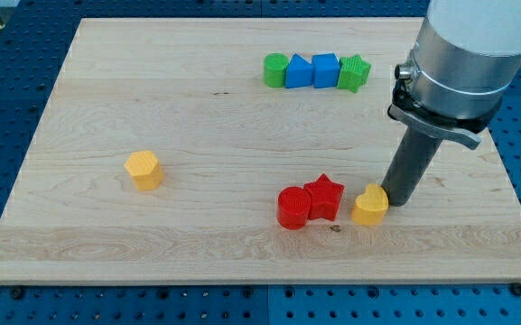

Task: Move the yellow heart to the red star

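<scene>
The yellow heart (pixel 368 205) lies on the wooden board at the lower right. The red star (pixel 324 196) is just to its left, with a small gap between them. A red cylinder (pixel 293 208) touches the star's left side. My tip (pixel 397 200) stands on the board right against the heart's right side, at the end of the dark rod coming down from the silver arm at the view's top right.
A row of blocks sits at the view's top: a green cylinder (pixel 276 69), a blue triangle, a blue cube and a green star (pixel 354 73). A yellow hexagon (pixel 143 169) lies alone at the left. The board's edge (pixel 242 278) borders a blue pegboard.
</scene>
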Motion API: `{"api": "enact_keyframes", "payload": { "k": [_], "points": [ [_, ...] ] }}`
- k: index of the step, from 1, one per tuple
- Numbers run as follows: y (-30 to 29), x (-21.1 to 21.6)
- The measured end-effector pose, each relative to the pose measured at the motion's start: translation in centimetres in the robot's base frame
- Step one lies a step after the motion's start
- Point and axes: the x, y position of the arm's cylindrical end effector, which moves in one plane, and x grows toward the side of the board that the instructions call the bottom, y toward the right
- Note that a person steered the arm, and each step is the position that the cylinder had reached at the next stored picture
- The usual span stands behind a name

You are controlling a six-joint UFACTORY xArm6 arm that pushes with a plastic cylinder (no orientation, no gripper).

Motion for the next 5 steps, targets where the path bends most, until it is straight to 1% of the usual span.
{"api": "enact_keyframes", "payload": {
  "k": [1, 2, 3, 4, 5],
  "points": [
    [-0.1, 0.0],
    [2.5, 1.9],
    [2.8, 2.1],
    [2.0, 1.1],
    [1.3, 1.0]
  ]
}}
